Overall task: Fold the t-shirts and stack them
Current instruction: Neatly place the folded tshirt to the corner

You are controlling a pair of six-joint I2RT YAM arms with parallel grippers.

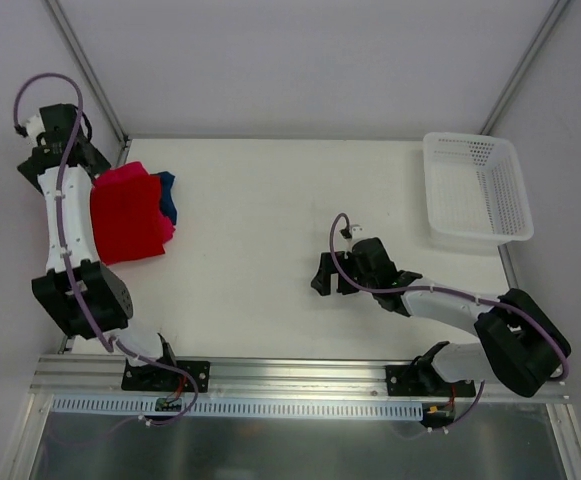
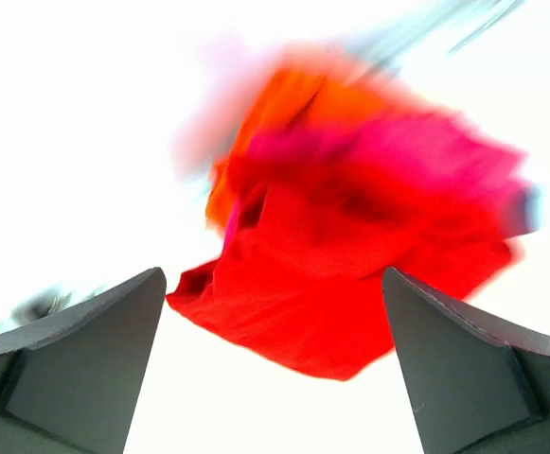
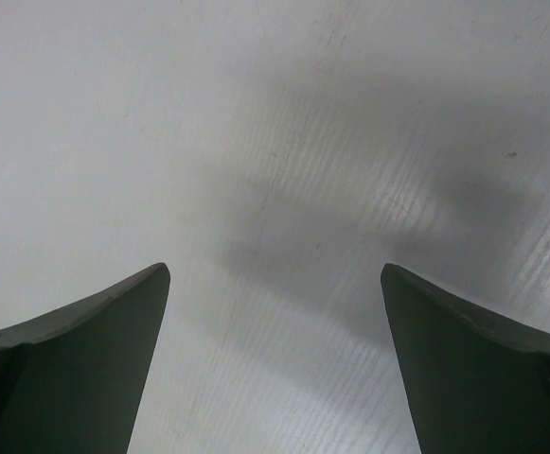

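Red t-shirt (image 1: 125, 215): overhead view; folded flat, topmost of the pile (image 1: 140, 225) at the left edge of the counter (image 1: 270, 220); judged already stacked.
Dark blue t-shirt (image 1: 167, 190): under the red one, only a corner peeking out at the pile's far right.
Magenta-pink t-shirt (image 1: 169, 231): thin edge showing past the red one on the right side.
Left arm (image 1: 65, 215): running along the pile's left side and partly covering it; wrist beyond the pile, probably so its camera faces the cloth.
Right tool (image 1: 320, 275): mid-counter, well apart from both pile and basket; fingers spread, gripping nothing; parked out of the way, by the look of it.
Basket (image 1: 475, 195): white mesh, far right corner; nothing visible inside.
Left tool (image 2: 273, 274): left wrist view; fingers wide apart with nothing between them; seemingly clear of the cloth, so released rather than grasping.
Pile, left wrist view: blurred; red nearest, magenta behind it, orange t-shirt (image 2: 293, 104) at the back; layers overlapping, edges not squared.
Right wrist view: bare counter and a shadow between the spread fingers; no cloth within reach.
Stage: all four shirts in one pile; task judged at or near its end, perhaps some squaring of edges left.
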